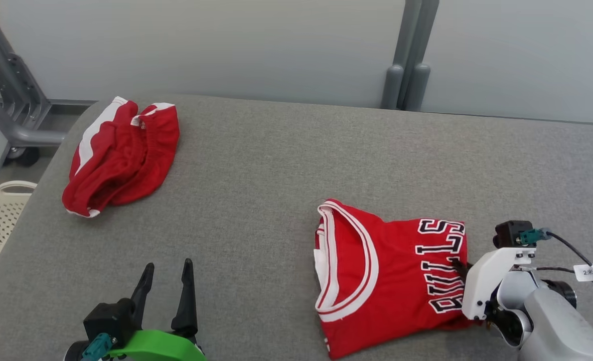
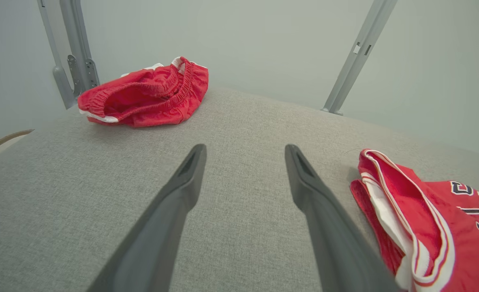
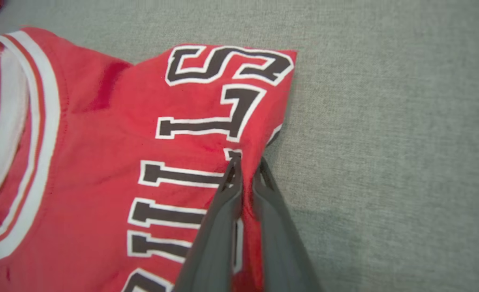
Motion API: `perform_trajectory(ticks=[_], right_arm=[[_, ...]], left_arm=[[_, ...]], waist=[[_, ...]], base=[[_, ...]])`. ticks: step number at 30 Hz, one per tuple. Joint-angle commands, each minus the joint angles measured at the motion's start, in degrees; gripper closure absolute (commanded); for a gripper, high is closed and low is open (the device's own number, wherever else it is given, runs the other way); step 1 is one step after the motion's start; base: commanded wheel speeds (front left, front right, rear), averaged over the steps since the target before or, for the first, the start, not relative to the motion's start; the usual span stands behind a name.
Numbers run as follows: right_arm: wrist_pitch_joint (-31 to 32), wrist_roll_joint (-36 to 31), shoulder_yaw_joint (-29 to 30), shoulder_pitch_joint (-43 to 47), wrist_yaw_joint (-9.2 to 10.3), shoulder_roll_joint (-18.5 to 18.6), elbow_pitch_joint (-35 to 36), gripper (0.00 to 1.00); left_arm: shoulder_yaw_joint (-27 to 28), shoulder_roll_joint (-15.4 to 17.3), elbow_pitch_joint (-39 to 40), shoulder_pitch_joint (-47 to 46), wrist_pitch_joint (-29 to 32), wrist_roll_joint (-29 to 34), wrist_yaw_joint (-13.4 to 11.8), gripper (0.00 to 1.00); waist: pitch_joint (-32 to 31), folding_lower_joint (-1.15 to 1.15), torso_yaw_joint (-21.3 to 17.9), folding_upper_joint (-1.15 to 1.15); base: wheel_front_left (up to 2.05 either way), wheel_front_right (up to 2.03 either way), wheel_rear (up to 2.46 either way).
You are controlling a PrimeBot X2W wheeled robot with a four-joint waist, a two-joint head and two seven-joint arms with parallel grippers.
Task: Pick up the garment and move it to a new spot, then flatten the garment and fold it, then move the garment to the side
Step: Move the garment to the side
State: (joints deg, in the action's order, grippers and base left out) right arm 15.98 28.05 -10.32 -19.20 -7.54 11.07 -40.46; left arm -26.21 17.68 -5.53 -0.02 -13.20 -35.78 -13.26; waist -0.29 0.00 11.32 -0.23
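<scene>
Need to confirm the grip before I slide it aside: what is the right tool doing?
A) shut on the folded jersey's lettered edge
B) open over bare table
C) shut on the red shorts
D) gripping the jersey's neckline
A: the right tool pinches a ridge of the jersey at its lettered edge, while the shorts lie apart at the far left.

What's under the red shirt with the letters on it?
The jersey lies folded on the grey table, which shows all round it. Its own lower layers peek out at the collar. Anything else beneath is covered.
</scene>
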Motion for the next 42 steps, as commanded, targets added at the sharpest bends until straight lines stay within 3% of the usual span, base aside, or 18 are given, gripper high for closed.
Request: perform_trajectory(ticks=[1,6,14,21,30,42], right_arm=[[-1.1,-0.4,-0.2,-1.1,0.1,1.6,0.0,1.0],[-2.4,-1.1,-1.0,-3.7,0.1,3.9,0.5,1.0],[-1.6,-2.5,-1.9,-9.5,0.1,7.8,2.2,1.0],[-1.4,-3.0,-2.6,-14.2,0.09,8.6,3.7,1.0],[-2.8,-3.1,-2.9,-18.0,0.09,7.9,2.8,1.0],[-6.1,-3.6,-2.0,-21.3,0.09,8.1,-1.0,1.0]], left_arm=[[-0.1,0.4,0.4,-1.2,-0.3,0.2,0.0,0.0],[-0.4,0.0,0.9,-2.0,-0.4,0.7,-0.1,0.0],[-0.9,-1.6,1.1,-5.3,-0.8,1.4,0.5,0.0],[-1.7,-2.2,0.1,-8.8,-0.9,2.4,1.5,0.0],[-2.5,-2.3,-1.0,-11.9,-0.7,3.1,2.1,0.0],[-2.4,-1.2,-0.5,-12.7,-0.4,3.1,1.7,0.0]], waist=[[0.2,0.0,-1.7,0.23],[1.4,0.0,-6.2,0.23],[5.2,0.0,-17.5,0.23],[8.8,0.0,-25.0,0.23],[11.3,0.0,-27.9,0.23],[11.9,0.0,-25.7,0.23]], base=[[0.0,0.0,0.0],[0.0,0.0,0.0],[0.0,0.0,0.0],[0.0,0.0,0.0],[0.0,0.0,0.0],[0.0,0.0,0.0]])
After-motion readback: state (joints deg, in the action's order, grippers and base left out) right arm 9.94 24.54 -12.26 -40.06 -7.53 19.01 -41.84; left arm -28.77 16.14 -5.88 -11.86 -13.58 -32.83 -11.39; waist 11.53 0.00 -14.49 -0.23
